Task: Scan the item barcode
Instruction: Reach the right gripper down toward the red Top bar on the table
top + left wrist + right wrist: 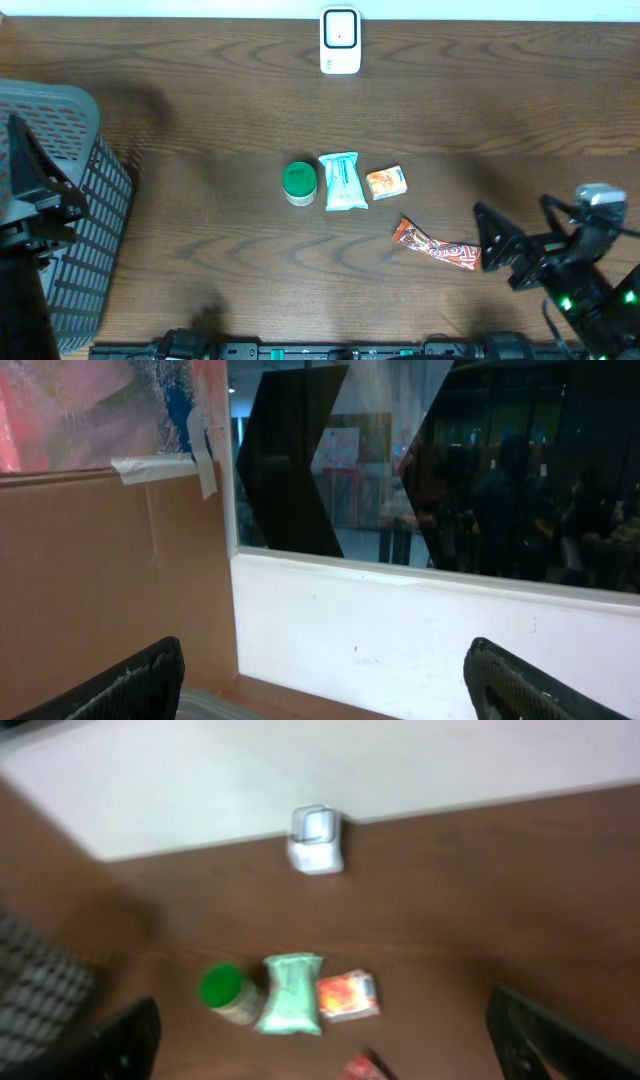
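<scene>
Right hand (510, 205) hovers above the desk (200, 240) at the near right, jaws spread wide with nothing between them. Its nearest neighbour is the bar (437, 245), lying flat and slanted just left of it. Further in, near mid-desk, three more items sit in a row, almost touching: jar (299, 183) with a green lid, pale pack (342, 181), orange box (386, 182). The scanner (340, 40) stands at the far edge, well apart from all of them. Left hand (325, 690) hangs over the basket (60, 130) at the left, jaws likewise apart and empty, its camera looking at a wall (100, 580) and window (420, 460) rather than the desk.

Nothing is lifted yet, so the step in hand looks like the reach and pick. Which item is meant the task does not say; the bar is the natural first choice for the right hand. To do it well: come down over the bar's middle, turn the wrist so the jaws straddle its narrow width rather than its length, and close gently, since a thin wrapper crumples and slips. No barcode shows on any upper face, so it is probably underneath; expect to roll the wrist so that side meets the scanner's window, held square and steady, grip clear of the code.
</scene>
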Controlling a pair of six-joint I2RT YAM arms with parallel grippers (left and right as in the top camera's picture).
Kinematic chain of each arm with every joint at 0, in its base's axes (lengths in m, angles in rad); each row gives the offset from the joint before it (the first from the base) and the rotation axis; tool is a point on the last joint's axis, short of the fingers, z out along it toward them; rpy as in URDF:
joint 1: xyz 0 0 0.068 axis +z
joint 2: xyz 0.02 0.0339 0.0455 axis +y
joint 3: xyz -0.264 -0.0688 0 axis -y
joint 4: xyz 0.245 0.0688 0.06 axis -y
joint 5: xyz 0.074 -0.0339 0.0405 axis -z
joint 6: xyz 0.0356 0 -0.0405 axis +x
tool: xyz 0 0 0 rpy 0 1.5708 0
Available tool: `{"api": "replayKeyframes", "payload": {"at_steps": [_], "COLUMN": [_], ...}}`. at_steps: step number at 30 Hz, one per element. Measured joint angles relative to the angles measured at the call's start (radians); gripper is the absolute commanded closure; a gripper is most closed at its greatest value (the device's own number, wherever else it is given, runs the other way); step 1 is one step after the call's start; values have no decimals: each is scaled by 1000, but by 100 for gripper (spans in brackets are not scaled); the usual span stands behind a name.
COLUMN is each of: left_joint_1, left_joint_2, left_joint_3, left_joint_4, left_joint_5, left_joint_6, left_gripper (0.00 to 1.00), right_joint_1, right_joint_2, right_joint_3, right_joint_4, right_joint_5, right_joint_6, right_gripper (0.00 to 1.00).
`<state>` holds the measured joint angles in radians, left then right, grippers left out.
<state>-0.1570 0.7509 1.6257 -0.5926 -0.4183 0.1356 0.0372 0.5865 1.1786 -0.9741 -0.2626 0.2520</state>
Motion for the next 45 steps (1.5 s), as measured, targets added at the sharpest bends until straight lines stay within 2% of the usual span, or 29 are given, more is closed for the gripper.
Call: {"api": "replayKeyframes", "payload": {"at_steps": [3,8,12,15,17,22,27,36,40,45], "left_joint_1": [0,0,0,0,0,0,0,0,0,0], "left_joint_2": [0,0,0,0,0,0,0,-49,-111,-147], "left_joint_3": [-2,-2,-2,-2,-2,-2,-2,-8,-47,-109], "left_joint_4": [7,11,13,13,13,14,17,18,29,71], "left_joint_5": [0,0,0,0,0,0,0,0,-1,-4], "left_joint_6": [-1,-5,-8,-8,-12,-28,-31,-31,-31,-31], "left_gripper": [11,10,10,10,10,10,10,10,10,10], "right_joint_1": [0,0,17,103,220,585,793,893,937,1023], "right_joint_2": [97,353,597,714,760,848,977,1288,1321,1322], "right_joint_3": [115,359,610,710,732,740,638,391,325,219], "right_joint_4": [-79,-197,-406,-512,-550,-711,-718,-716,-705,-552], "right_joint_5": [122,325,487,596,713,937,1025,984,947,860], "right_joint_6": [-16,-53,-68,-53,-23,92,245,452,519,552], "right_gripper": [1,1,1,1,1,1,1,1,1,1]}}
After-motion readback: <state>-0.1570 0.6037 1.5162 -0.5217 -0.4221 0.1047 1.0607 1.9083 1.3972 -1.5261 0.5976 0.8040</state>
